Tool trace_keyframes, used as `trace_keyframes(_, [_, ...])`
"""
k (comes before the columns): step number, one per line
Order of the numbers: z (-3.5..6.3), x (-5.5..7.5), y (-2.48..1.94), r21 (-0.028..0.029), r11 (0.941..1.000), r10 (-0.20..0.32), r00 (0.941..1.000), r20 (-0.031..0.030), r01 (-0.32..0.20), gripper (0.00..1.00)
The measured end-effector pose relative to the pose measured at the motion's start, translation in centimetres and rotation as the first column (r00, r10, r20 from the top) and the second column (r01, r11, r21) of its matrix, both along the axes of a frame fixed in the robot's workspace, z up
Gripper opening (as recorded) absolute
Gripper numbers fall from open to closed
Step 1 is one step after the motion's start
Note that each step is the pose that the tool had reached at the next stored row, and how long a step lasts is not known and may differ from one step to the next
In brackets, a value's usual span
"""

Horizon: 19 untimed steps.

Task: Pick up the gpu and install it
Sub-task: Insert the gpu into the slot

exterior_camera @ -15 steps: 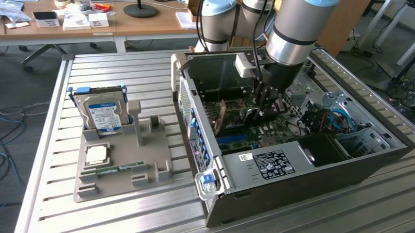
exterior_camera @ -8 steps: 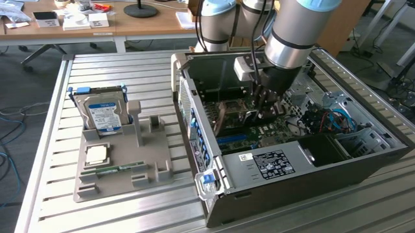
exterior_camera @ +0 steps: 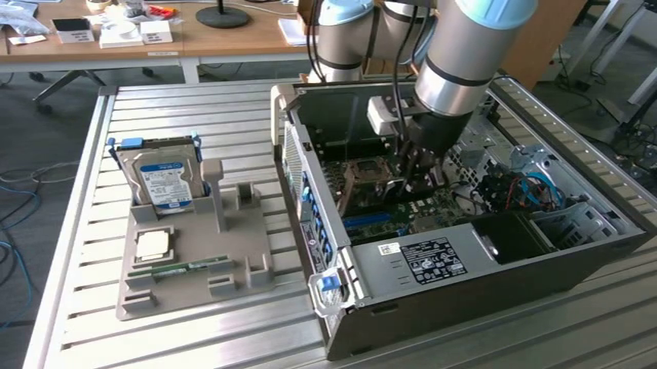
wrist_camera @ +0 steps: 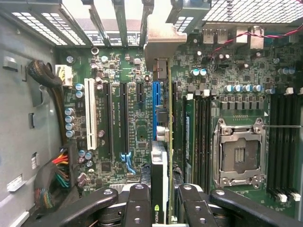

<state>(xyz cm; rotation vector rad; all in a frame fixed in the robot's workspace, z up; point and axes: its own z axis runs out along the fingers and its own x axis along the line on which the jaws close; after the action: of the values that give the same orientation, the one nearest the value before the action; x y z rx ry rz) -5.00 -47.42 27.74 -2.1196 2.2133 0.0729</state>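
My gripper [wrist_camera: 165, 191] is shut on the gpu [wrist_camera: 159, 179], a thin dark card seen edge-on between the two black fingers [wrist_camera: 138, 203]. Its pale metal bracket [wrist_camera: 163, 40] reaches toward the slotted rear wall of the case. The card hangs over the motherboard [wrist_camera: 137, 118], lined up beside the blue expansion slot [wrist_camera: 156, 101]; whether it touches the slot I cannot tell. In the exterior view the gripper [exterior_camera: 419, 181] is lowered into the open computer case [exterior_camera: 431, 265], above the board.
An empty CPU socket [wrist_camera: 238, 153] and memory slots [wrist_camera: 281, 137] lie beside the card. Cable bundles [wrist_camera: 52, 184] run along the case wall. Outside the case, a grey holder [exterior_camera: 241, 265] carries a hard drive [exterior_camera: 159, 181], a processor [exterior_camera: 154, 244] and a memory stick [exterior_camera: 190, 267].
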Motion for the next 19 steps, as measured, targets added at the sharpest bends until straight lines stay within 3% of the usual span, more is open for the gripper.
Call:
trace_keyframes(8, [-0.6,-0.5,0.0,-0.0007,1.0,0.0,1.0,0.0,0.0,0.27])
trace_keyframes(19, [-1.21,-1.0,0.0,-0.0059,1.0,0.0,1.0,-0.0002,0.0,0.27])
